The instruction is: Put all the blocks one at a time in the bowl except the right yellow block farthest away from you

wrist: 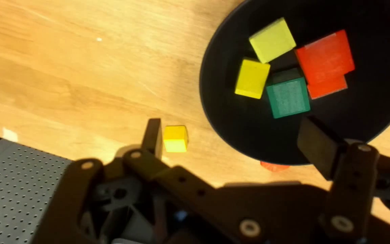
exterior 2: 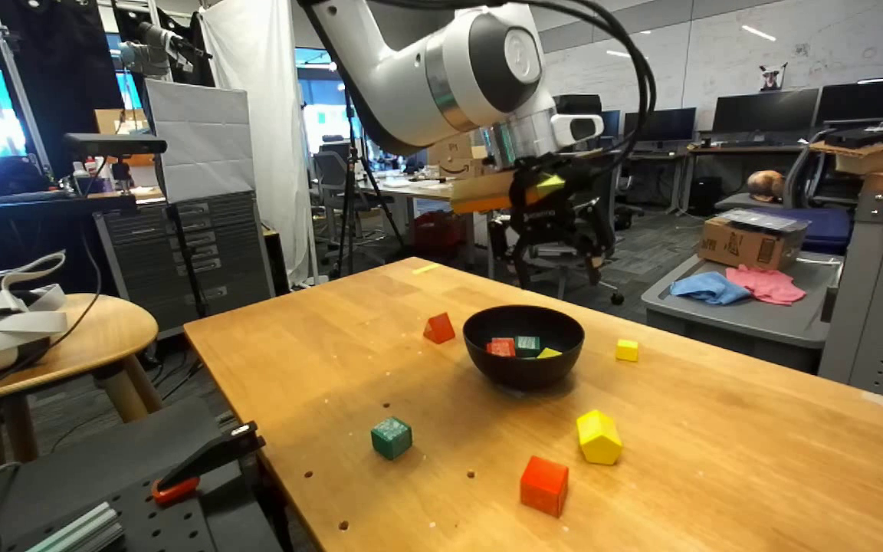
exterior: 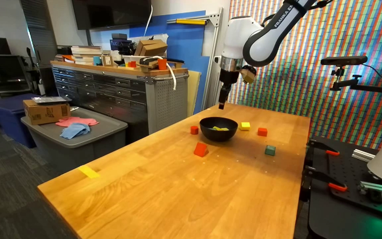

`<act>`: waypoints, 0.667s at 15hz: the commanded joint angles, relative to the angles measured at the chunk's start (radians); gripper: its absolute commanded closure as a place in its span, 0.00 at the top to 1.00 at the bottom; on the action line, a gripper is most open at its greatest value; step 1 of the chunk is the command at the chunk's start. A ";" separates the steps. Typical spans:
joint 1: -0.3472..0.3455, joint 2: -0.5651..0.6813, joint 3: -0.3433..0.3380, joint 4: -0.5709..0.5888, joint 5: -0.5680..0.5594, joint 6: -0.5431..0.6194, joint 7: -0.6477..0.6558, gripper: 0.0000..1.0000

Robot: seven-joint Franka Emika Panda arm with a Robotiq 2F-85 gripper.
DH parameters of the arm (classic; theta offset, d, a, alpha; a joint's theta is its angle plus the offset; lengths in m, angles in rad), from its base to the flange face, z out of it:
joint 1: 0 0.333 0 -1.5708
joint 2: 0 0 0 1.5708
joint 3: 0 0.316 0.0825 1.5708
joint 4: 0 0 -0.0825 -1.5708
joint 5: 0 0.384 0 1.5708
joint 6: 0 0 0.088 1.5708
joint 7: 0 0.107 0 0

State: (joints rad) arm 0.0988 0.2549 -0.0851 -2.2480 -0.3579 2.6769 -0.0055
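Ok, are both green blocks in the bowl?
No: in an exterior view, one green block lies in the black bowl, but the other green block sits outside it on the table.

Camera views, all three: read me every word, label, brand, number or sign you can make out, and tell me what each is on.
"FRANKA EM", rest hidden: on the arm.
Probably "nuc", blurred: on the blue box.
Too blurred to read: print on the gripper.
Too small: print on the cardboard box on the gray bin, and on the carton behind the arm.
Too faint: writing on the whiteboard.
Wrist view: none readable.
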 commanded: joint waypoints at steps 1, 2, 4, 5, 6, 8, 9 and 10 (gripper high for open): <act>-0.081 -0.176 0.014 -0.104 0.054 -0.032 -0.124 1.00; -0.100 -0.196 0.006 -0.113 0.067 -0.050 -0.144 1.00; -0.139 -0.222 -0.007 -0.131 0.099 -0.085 -0.183 1.00; -0.158 -0.224 -0.012 -0.137 0.124 -0.100 -0.207 1.00; -0.173 -0.222 -0.019 -0.144 0.130 -0.099 -0.213 1.00; -0.171 -0.195 -0.011 -0.120 0.103 -0.095 -0.182 1.00; -0.178 -0.195 -0.016 -0.125 0.105 -0.095 -0.188 1.00; -0.176 -0.175 -0.018 -0.124 0.082 -0.062 -0.143 1.00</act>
State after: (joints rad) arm -0.0760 0.0611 -0.1073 -2.3776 -0.2520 2.5855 -0.1931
